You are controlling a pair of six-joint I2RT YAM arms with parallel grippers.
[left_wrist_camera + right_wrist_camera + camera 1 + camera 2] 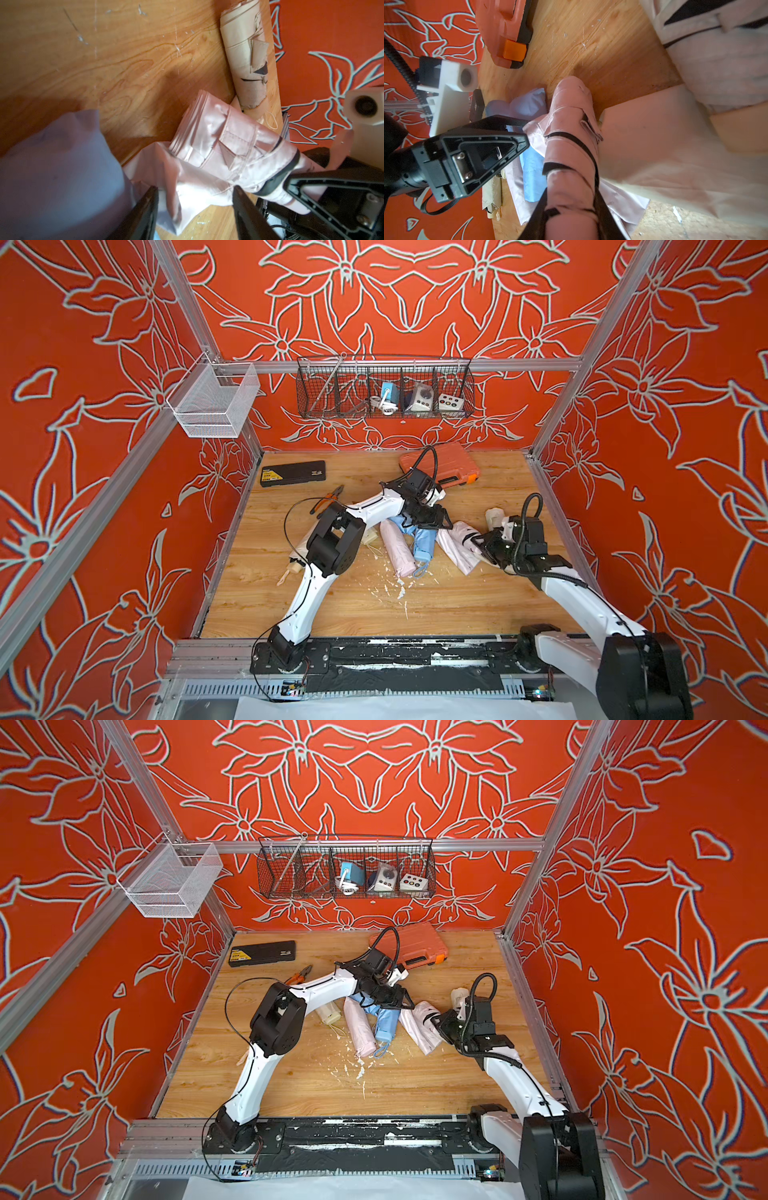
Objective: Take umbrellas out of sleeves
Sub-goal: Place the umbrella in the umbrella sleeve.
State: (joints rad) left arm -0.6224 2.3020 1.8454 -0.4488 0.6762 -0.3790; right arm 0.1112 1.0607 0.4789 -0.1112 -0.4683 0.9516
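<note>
Top + wrist views: one unsleeving near done, more left

Top view: R gripper (482,546) clamped on pink umbrella (456,548), mid-table; blue roll (424,545) beside it looks sleeved. L wrist: L gripper (195,189) jaws apart over limp pink sleeve (149,164). R wrist: umbrella approx. bare.

White arms (305,597), black joints (332,541), cables (285,526)

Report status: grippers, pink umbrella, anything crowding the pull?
Open: left gripper, over limp pink sleeve. Shut: right gripper, on pink umbrella, pleats bare. Close alongside: light blue sleeve.
</note>
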